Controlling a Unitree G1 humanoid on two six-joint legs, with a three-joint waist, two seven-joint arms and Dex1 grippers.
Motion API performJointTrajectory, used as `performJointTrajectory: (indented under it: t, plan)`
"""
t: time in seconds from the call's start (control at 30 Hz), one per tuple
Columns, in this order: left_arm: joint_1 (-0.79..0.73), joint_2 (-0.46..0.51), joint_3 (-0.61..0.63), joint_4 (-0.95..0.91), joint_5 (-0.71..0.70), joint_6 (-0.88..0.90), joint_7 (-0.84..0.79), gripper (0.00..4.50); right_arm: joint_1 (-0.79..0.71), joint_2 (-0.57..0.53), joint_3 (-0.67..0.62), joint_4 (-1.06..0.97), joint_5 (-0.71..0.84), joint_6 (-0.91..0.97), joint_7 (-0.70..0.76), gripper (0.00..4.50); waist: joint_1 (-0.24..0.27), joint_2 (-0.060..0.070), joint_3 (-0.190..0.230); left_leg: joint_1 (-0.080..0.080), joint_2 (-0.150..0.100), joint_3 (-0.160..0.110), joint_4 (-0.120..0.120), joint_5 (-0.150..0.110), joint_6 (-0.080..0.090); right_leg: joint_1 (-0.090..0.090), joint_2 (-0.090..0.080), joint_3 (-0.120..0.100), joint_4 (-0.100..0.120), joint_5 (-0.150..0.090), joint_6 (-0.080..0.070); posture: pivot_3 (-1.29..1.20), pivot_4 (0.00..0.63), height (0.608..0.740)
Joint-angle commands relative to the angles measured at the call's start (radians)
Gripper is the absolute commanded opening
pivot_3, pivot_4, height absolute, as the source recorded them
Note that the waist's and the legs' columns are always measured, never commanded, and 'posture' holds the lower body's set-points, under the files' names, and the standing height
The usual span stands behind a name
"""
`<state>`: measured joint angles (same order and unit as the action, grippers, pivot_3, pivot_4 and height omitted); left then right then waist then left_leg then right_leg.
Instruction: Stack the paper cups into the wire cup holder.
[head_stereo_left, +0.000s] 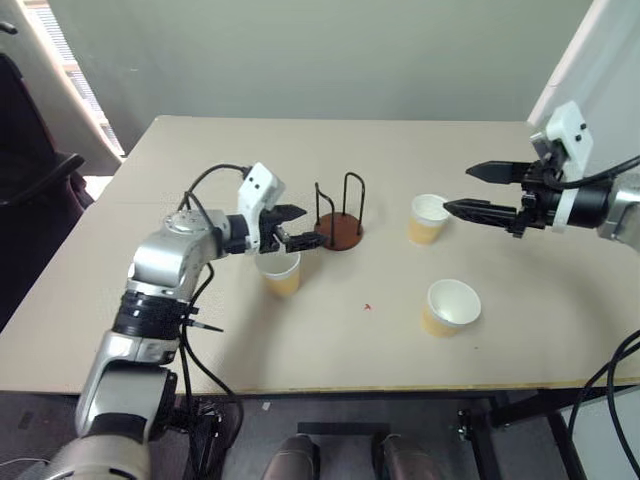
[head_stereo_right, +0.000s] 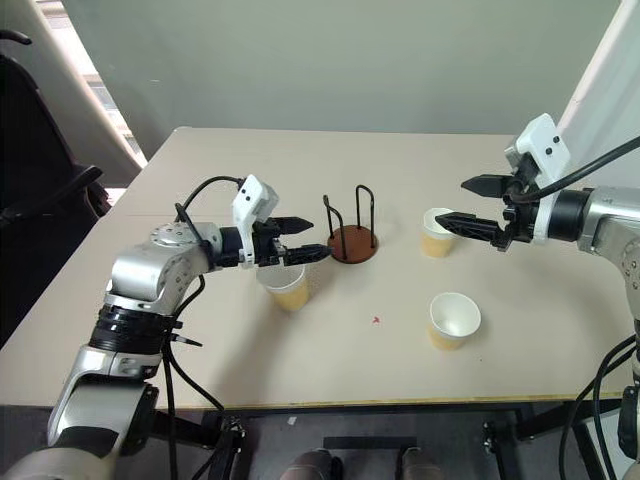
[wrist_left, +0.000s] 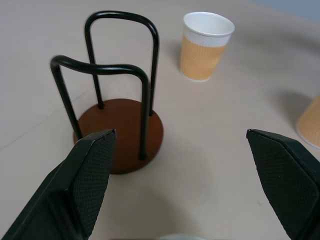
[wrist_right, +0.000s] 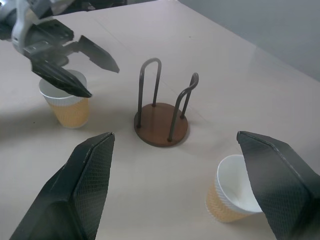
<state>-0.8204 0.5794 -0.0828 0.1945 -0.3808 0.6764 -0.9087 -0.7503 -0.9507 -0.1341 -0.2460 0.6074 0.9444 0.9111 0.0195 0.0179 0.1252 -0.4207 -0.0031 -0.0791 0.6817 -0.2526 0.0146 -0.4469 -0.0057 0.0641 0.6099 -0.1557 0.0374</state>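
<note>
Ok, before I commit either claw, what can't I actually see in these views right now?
- Left eye view: the left claw covers part of the rim of the paper cup under it.
- Left wrist view: the nearest cup is cut off by the bottom edge.
- Right wrist view: the right claw's finger hides part of the cup below it.

A beige desk (head_stereo_left: 300, 340) with a plain matte top stands against a pale grey-green wall (head_stereo_left: 330, 50). A thin seam line crosses the top near its left edge. Past the left edge, a window (head_stereo_left: 70, 70) lets in bright daylight, and a dark chair (head_stereo_left: 30, 190) stands below it. At the far right corner hangs a white panel or curtain (head_stereo_left: 600, 60). Under the near edge the floor (head_stereo_left: 330, 440) is dark grey, with a black frame leg (head_stereo_left: 480, 440) at the right.
</note>
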Motion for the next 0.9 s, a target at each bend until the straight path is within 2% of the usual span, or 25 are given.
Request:
performJointTrajectory:
  t: [0.03,0.6,0.9]
  plan:
    - [-0.041,-0.02,0.0,0.012,0.028,-0.041,0.008,4.5,-0.002,-0.023,-0.048,-0.034,0.014,-0.002,-0.014,4.05,0.001,0.0,0.0,0.0,0.0,0.0,0.0,0.0,0.0,0.0,0.0,0.0,0.0,0.0,0.0,0.0,0.15,0.74]
    - [-0.17,-0.123,-0.053,0.282,0.149,-0.191,-0.041,4.5,0.036,-0.061,-0.068,-0.087,0.076,0.029,-0.001,4.05,0.005,0.0,0.0,0.0,0.0,0.0,0.0,0.0,0.0,0.0,0.0,0.001,0.0,-0.001,0.003,0.0,0.15,0.74]
    - [-0.226,-0.185,-0.041,0.407,0.19,-0.261,-0.045,4.5,0.051,-0.064,-0.067,-0.097,0.088,0.026,-0.008,4.05,0.005,0.0,0.0,-0.001,-0.001,0.001,0.001,0.0,0.0,0.0,0.0,0.001,-0.001,-0.002,0.005,0.0,0.15,0.74]
